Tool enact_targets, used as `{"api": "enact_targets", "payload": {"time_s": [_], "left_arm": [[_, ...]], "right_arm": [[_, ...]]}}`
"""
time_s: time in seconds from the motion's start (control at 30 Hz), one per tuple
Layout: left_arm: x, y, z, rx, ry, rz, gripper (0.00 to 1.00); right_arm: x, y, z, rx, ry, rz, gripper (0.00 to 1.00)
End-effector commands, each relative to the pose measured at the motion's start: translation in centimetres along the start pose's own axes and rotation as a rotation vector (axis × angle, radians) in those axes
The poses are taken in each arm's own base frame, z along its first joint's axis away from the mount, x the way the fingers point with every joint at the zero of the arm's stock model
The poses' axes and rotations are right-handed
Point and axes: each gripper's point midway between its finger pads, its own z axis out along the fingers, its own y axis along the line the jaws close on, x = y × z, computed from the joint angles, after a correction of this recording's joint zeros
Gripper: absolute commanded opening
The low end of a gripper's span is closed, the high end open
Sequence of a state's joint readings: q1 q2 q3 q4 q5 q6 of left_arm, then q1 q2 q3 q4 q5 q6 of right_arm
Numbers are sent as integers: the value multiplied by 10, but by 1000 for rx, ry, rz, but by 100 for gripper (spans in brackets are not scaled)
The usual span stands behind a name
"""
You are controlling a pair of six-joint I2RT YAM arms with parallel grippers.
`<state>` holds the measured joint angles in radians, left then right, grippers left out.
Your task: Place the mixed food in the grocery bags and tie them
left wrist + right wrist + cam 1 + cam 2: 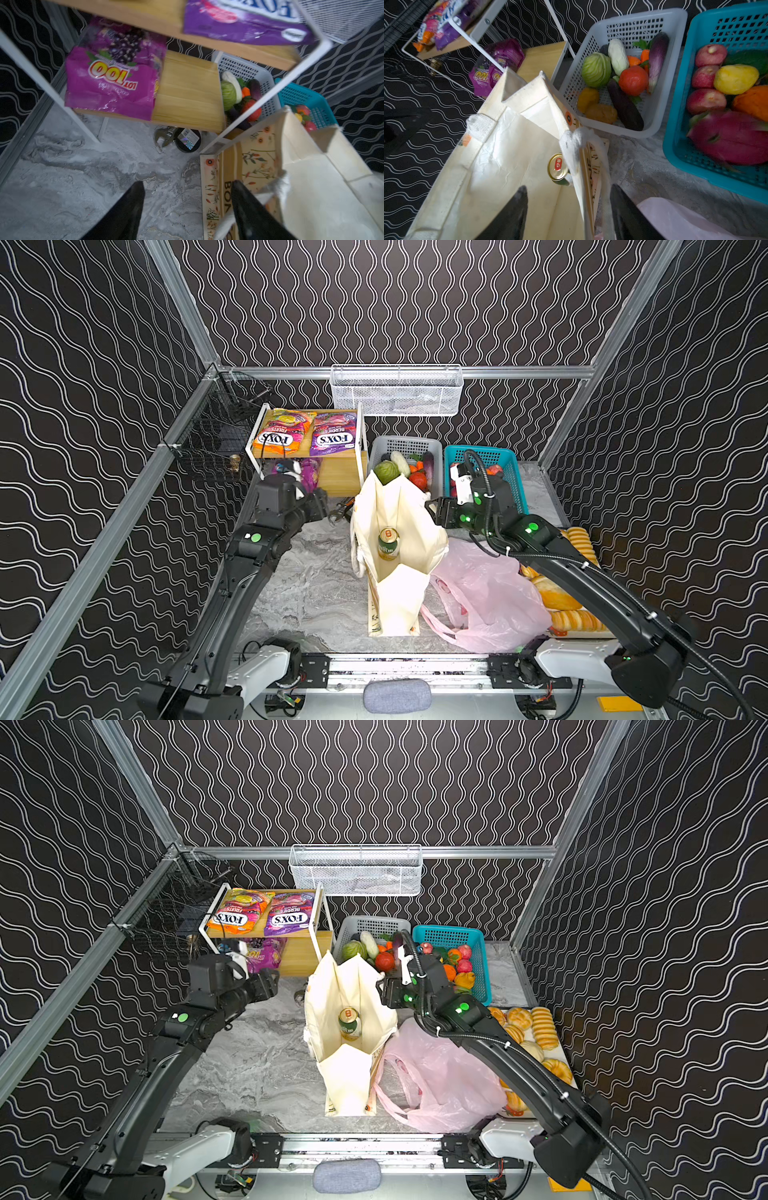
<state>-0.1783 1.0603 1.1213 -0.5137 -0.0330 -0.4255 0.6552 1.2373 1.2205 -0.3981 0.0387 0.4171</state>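
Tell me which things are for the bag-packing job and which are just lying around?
For the job: canvas tote, green can inside it, pink plastic bag, purple LOT 100 packet, purple FOX'S packet, dragon fruit.
Just lying about: orange FOX'S packet, cabbage, aubergine, wrench, bread rolls.

Green can (388,544) upright inside open cream tote (399,597); pink bag (490,597) crumpled beside.

orange FOX'S packet (282,433), cabbage (386,472) in grey basket (405,444), bread rolls (579,541), wrench (164,137)

Left hand (187,184), right hand (568,187) seemingly spread
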Motion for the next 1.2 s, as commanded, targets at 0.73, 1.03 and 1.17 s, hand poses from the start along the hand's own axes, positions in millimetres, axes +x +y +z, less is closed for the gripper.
{"api": "enact_targets", "payload": {"time_s": [0.73, 1.03, 1.17], "left_arm": [[-6, 53, 100, 289, -182, -947, 61], [-14, 48, 116, 360, -181, -988, 58], [-17, 50, 118, 366, -198, -1005, 54]], "right_arm": [[-32, 18, -79, -175, -299, 21, 67], [-30, 12, -78, -153, -312, 45, 67], [-26, 10, -72, -142, -288, 41, 67]]}}
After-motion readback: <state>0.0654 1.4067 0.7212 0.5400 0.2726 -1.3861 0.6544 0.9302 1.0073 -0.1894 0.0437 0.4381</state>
